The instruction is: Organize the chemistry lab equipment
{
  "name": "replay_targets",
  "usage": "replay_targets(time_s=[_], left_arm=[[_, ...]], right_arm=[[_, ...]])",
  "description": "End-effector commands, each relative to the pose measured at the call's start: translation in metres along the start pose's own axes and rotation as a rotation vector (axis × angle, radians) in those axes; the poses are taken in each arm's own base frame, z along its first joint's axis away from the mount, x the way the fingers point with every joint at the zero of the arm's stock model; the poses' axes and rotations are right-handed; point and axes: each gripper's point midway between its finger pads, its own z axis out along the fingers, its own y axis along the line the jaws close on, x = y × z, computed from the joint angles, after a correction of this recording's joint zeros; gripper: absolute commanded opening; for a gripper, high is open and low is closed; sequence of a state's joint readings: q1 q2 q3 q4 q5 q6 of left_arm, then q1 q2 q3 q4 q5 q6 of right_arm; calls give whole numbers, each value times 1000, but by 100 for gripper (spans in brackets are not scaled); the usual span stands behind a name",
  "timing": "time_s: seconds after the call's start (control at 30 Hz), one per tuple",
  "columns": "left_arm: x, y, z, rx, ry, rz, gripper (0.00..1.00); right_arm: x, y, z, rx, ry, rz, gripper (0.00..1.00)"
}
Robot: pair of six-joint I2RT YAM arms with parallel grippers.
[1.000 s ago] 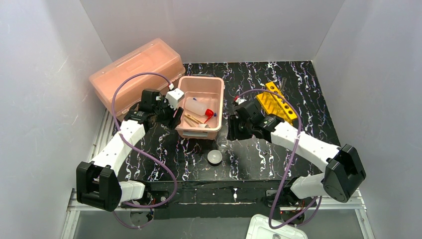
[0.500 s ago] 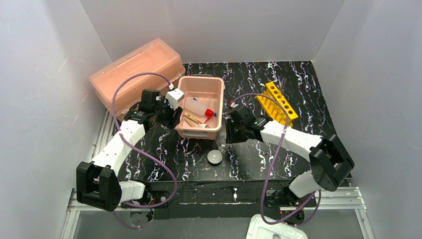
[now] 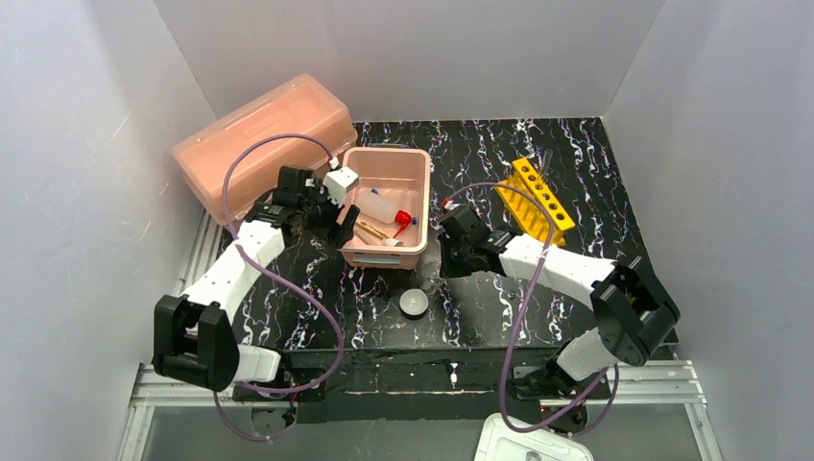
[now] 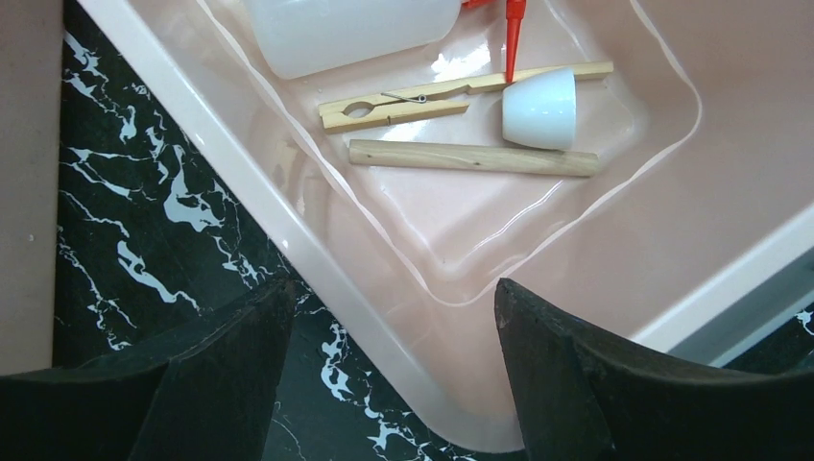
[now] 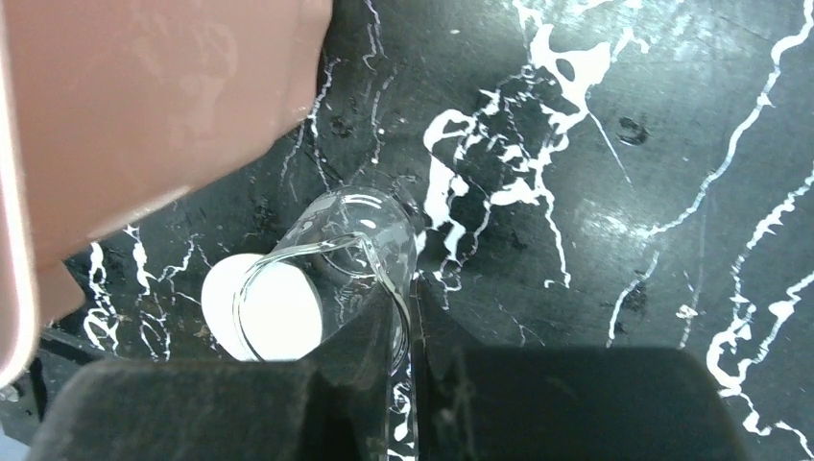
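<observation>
Here, my right gripper (image 5: 408,331) is pinched tight on the wall of a tiny beaker (image 5: 357,235), the glass rim running down into the slit between my fingers. The beaker is clear, thin-walled glass with a rounded rim. It is over the black marbled table (image 5: 624,240), just off the near side of the pink tub (image 5: 144,96). I cannot tell whether its base touches the table. Just beside it, partly seen through the glass, lies the white dish (image 5: 223,305), which is round and shallow.

My left gripper (image 4: 394,298) is spread wide and holds nothing. It straddles the tub's corner rim, one finger over the table and the other over the tub's inside. In the tub the white squeeze bottle (image 4: 355,29) lies on its side, translucent, its red spout (image 4: 514,38) reaching a wooden peg (image 4: 422,98) with a wire spring. A plain wooden stick (image 4: 470,158) lies alongside the peg, and a small white cup (image 4: 539,108) lies tipped against the peg's end. The yellow holed rack (image 3: 542,200) stands well apart on the table's right side. The large pink lidded box (image 3: 264,144) is at the far left.
</observation>
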State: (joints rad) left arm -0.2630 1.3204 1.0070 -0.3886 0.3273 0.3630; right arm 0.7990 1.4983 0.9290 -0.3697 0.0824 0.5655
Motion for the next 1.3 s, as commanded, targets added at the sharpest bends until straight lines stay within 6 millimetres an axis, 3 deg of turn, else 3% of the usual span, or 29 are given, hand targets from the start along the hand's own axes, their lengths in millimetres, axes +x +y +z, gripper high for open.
replay_targets(time_s=[0.0, 0.2, 0.3, 0.47, 0.53, 0.63, 0.8, 1.03, 1.17, 1.27], left_arm=[[-9, 0, 6, 32, 3, -6, 73], [-13, 0, 15, 64, -6, 12, 62], [-17, -3, 19, 90, -22, 28, 54], [-32, -9, 24, 151, -65, 40, 35], [-39, -12, 27, 167, -75, 41, 34], [-44, -13, 34, 172, -71, 50, 36], [-48, -8, 48, 156, -57, 38, 43], [-54, -2, 55, 120, -60, 27, 62], [-63, 1, 44, 99, -63, 32, 91], [-85, 2, 23, 95, -110, 43, 95]], right_arm=[[-7, -15, -24, 66, -69, -15, 1], [-22, -31, -62, 145, -150, -52, 1], [-40, -34, -87, 162, -213, -62, 1], [-90, -24, -141, 142, -362, -86, 1], [-115, -16, -161, 132, -419, -113, 1], [-145, -3, -172, 124, -449, -146, 1], [-178, 22, -152, 88, -436, -171, 1], [-191, 43, -70, 31, -303, -182, 1], [-188, 54, -34, -10, -236, -186, 1], [-188, 60, -16, -36, -211, -185, 1]])
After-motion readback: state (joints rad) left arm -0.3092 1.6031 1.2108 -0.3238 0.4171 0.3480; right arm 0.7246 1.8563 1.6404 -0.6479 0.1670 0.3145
